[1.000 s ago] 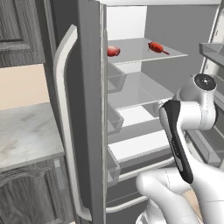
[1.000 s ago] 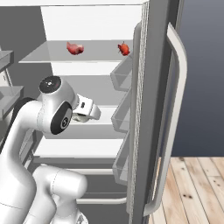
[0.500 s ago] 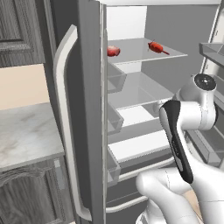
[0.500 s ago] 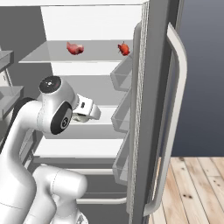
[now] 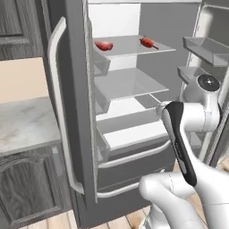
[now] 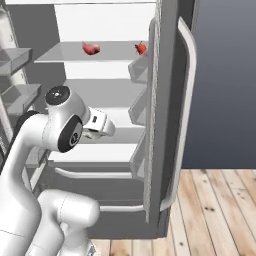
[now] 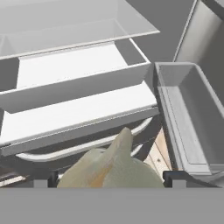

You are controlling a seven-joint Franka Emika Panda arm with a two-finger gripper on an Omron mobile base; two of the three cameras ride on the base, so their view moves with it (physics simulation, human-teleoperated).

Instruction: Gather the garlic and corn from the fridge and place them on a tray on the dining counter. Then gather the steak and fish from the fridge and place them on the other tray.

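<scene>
In the left base view the fridge (image 5: 85, 112) stands open, with the steak (image 5: 103, 45) on its top shelf. The right base view shows the steak (image 6: 90, 48) too. In the hand view a pale bulb, probably the garlic (image 7: 111, 168), sits between the spread fingertips (image 7: 174, 176) of the gripper (image 7: 109, 177), seemingly grasped.

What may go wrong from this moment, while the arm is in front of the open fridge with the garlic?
1. The garlic sits between wide-spread fingertips with nothing under it; the round bulb may slip and fall to the wooden floor.
2. The door bin is close beside the gripper; a swing outward might clip it.
</scene>
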